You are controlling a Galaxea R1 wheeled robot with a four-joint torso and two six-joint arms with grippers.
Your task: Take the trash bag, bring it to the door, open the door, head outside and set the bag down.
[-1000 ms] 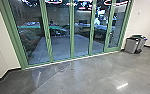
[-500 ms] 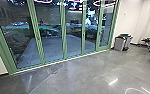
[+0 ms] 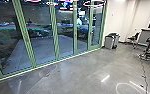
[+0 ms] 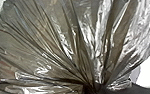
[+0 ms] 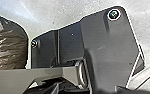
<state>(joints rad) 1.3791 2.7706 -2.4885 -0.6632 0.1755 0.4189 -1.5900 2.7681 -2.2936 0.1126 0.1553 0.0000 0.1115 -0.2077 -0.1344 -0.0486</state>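
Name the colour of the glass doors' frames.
Green, showing best in the head view, where the frames stand upright.

Green-framed glass doors (image 3: 54,32); grey bin (image 3: 109,42); chair (image 3: 133,38) beyond, seemingly wheeled.

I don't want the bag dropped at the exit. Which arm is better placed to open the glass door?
Probably the right. The trash bag's folds bunch together close at the left wrist, so the left arm seems occupied; the right wrist view shows no such gathering. The glass door stands across the floor.

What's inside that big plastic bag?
On the trash bag I see shiny plastic, its folds drawn together at one spot. That plastic covers the contents; what they are, I cannot tell.
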